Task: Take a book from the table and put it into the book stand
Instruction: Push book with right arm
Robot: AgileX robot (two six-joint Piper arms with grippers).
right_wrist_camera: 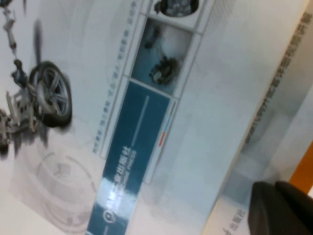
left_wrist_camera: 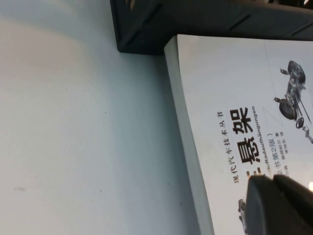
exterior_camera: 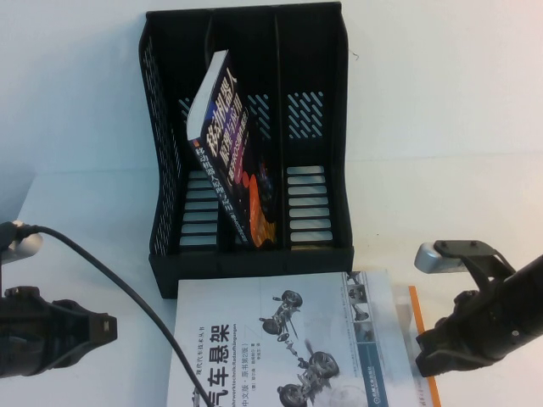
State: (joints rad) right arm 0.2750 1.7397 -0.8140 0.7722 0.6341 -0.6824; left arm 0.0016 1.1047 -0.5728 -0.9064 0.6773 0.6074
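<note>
Now closing in for pickup: book (exterior_camera: 280, 356) lying flat on table (exterior_camera: 441, 127) just before stand (exterior_camera: 322, 68). L gripper (exterior_camera: 106, 329) beside spine, R gripper (exterior_camera: 422, 356) over opposite edge; finger state: both shut, empty. Next needing firm edge grip, tilting upright into free slot.

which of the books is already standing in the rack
The dark book, leaning in the rack's middle slot. The white book with car-part drawings and the orange-edged one under it lie flat on the table, between the left gripper and right gripper.
</note>
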